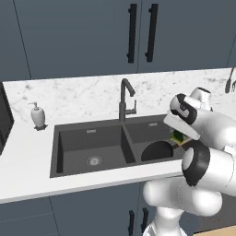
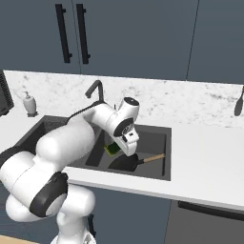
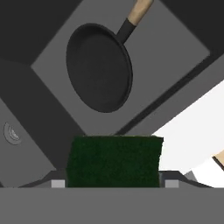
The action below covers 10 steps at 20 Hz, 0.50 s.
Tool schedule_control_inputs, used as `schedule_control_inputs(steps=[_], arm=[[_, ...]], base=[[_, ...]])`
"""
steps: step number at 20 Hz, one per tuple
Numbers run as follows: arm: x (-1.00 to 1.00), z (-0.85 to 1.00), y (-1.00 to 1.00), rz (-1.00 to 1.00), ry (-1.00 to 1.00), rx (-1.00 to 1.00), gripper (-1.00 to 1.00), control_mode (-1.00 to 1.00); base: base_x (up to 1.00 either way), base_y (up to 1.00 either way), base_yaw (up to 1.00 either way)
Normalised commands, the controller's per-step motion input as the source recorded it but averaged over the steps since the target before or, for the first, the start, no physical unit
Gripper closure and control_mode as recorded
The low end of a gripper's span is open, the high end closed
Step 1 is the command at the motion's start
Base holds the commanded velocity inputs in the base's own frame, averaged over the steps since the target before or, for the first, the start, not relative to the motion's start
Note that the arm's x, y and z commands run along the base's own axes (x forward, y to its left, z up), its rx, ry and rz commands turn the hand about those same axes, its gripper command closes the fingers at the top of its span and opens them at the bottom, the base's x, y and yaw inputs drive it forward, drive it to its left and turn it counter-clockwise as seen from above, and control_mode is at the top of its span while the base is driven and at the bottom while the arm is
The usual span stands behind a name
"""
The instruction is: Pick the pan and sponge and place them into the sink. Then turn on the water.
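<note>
— Where are we?
— The pan (image 3: 99, 66) lies in the sink (image 1: 73, 143), beyond our fingers. The gripper (image 3: 113, 183) holds the sponge (image 3: 114, 161) between its fingers, spread wide around it (seemingly above the basin).
— What's left?
— Dropping it, then the water.

White desk (image 1: 27, 170) carries dark grey double-basin sink (image 1: 64, 152) set into it, below the tool (image 2: 125, 148). Pan (image 2: 125, 163) lies flat in the basin under the tool, wooden handle out toward the bare desk stretch on its far side. Soap dispenser (image 1: 38, 115) stands on desk well apart, past the other basin.
</note>
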Motion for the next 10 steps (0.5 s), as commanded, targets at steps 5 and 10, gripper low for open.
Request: schedule_control_inputs(steps=[5, 10], arm=[[0.5, -0.4, -0.11, 0.01, 0.04, 0.0, 1.0, -1.0], [0.36, -0.38, -0.25, 0.06, 0.0, 0.03, 1.0, -1.0]], base=[[0.0, 0.0, 0.0], [0.0, 0.0, 0.0]])
